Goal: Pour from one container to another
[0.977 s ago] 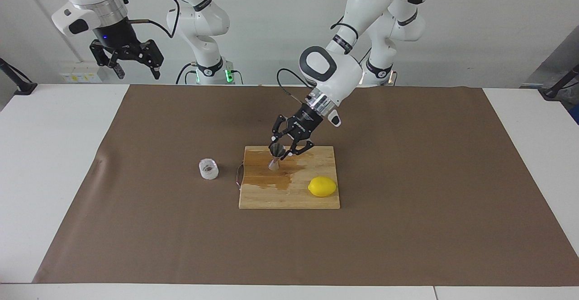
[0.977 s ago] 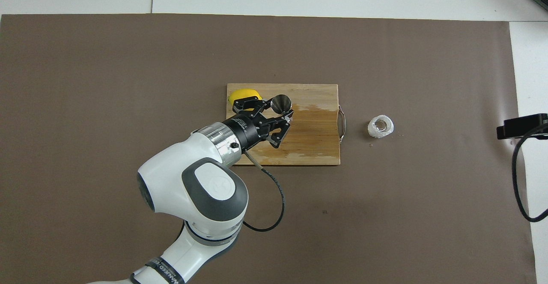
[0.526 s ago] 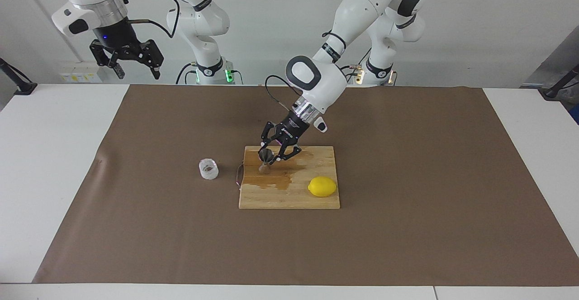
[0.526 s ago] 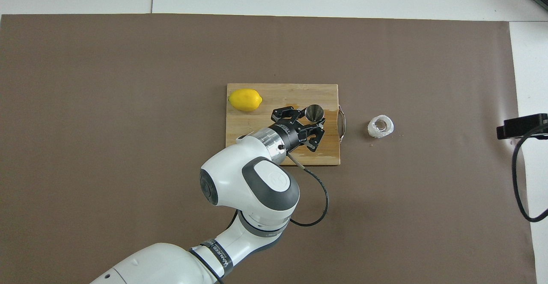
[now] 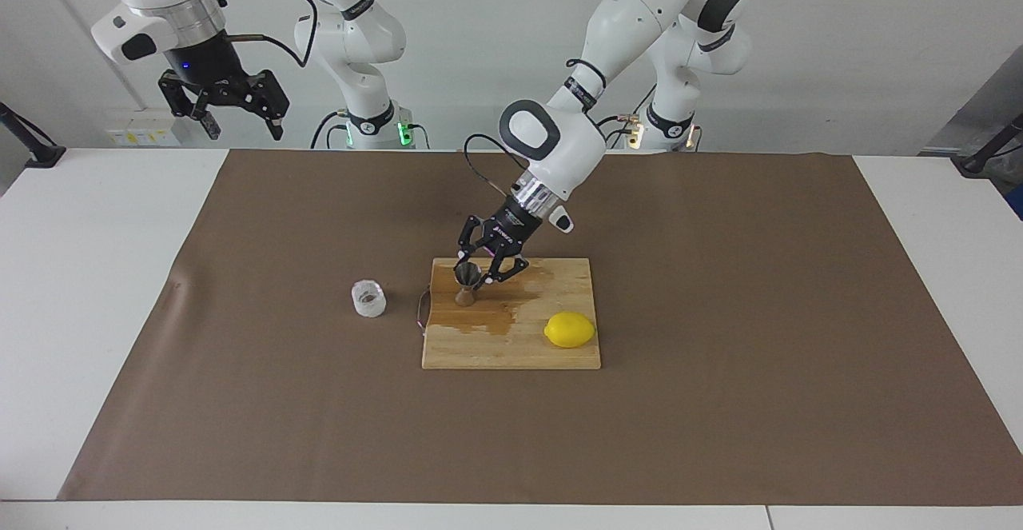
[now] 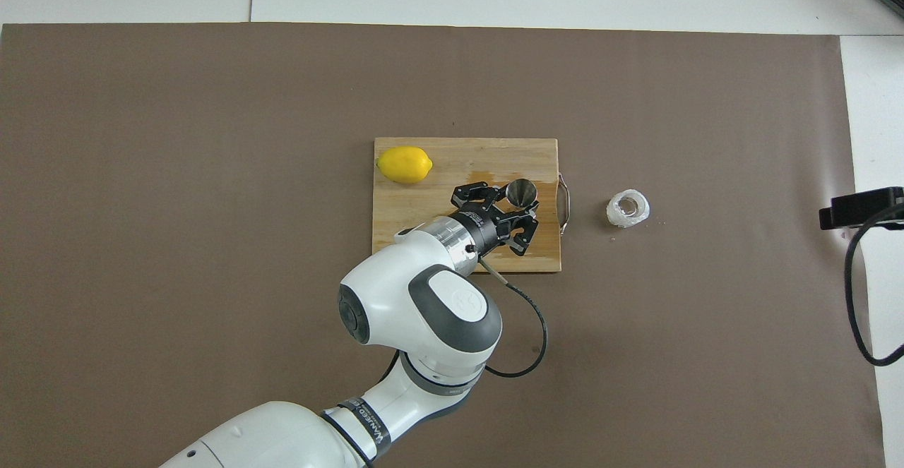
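The small grey metal hourglass jigger (image 5: 467, 284) stands upright on the wooden cutting board (image 5: 511, 346), at the end toward the right arm, with the left gripper (image 5: 478, 271) at its upper cone. We read the jaws as closed on the jigger's top, though whether the grip is firm or only just touching we cannot tell. The short clear thick-walled cup (image 5: 368, 298) sits on the brown mat, off the board, toward the right arm's end of the worktop, near the board's metal handle (image 6: 564, 203). The right gripper (image 5: 223, 101) waits high above its own end of the table, jaws spread, holding nothing. Risks as we judge them: the grip is high on a narrow-waisted piece, so a tilted pull could tip the jigger or let it swing in the jaws. The board shows a dark wet-looking stain (image 5: 487, 318) around the jigger's foot, so the base may slide if nudged. The cup is small, so any pour between the two needs tight alignment or it spills onto the mat. The yellow lemon (image 5: 570, 329) is well apart on the board, so no conflict there. The facing view gives the jigger's full profile, its foot on the board and the gripper's height. The overhead view only shows the open mouth (image 6: 522, 190) and hides the foot, but gives the clean lateral gap between jigger and cup (image 6: 628, 208).
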Controlling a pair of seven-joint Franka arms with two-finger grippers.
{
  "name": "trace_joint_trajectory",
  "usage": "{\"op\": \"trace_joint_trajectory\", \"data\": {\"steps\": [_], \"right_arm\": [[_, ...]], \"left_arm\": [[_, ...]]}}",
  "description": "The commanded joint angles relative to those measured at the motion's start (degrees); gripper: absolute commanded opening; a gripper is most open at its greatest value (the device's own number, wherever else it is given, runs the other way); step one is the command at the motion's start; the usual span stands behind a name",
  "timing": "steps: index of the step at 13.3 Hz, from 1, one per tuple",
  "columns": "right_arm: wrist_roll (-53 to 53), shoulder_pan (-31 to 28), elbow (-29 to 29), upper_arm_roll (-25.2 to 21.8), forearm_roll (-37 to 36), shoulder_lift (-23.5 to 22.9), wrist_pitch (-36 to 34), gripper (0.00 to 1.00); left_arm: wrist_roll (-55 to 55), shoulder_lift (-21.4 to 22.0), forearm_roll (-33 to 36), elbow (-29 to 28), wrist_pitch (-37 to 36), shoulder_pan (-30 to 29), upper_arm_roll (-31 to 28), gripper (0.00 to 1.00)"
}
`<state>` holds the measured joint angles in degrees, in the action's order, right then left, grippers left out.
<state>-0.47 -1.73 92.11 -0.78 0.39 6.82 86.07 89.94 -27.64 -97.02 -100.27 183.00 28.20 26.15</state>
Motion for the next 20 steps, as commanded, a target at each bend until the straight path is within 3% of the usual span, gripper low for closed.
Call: {"op": "trace_joint_trajectory", "data": {"steps": [1,3,5,6,8,15,17,20], "right_arm": [[0.38,-0.46,0.35,0.17,0.14,0.57,-0.55,1.0],[0.38,-0.46,0.35,0.17,0.14,0.57,-0.55,1.0],[0.38,-0.46,0.35,0.17,0.14,0.57,-0.55,1.0],[0.38,-0.46,0.35,0.17,0.23,0.57,-0.55,1.0],[0.38,-0.46,0.35,0.17,0.14,0.57,-0.55,1.0],[0.21,-0.81,0.52,-0.36,0.23,0.83,-1.43,1.0],[-4.24,-0.9,0.61,-0.36,0.75,1.09,-1.26,1.0],[-16.97,-2.82,0.96,-0.62,2.67,1.09,-0.73,1.0]], "left_arm": [[-0.12,-0.84,0.08,1.13,1.75,0.8,-0.22,0.55],[-0.21,-0.84,0.25,1.22,1.75,0.8,-0.13,0.6],[-0.21,-0.84,0.96,1.22,1.75,0.8,-0.13,0.97],[-0.12,-0.84,0.96,1.22,1.75,0.8,-0.13,1.0],[-0.21,-0.75,2.35,1.65,1.92,0.8,-0.13,1.0],[-6.16,5.75,5.61,1.39,1.58,-2.79,-0.57,1.0],[-9.17,7.15,10.42,1.39,-6.72,-6.91,-0.83,1.0],[-9.26,7.86,24.29,1.39,-20.1,-14.2,-0.84,1.0]]}}
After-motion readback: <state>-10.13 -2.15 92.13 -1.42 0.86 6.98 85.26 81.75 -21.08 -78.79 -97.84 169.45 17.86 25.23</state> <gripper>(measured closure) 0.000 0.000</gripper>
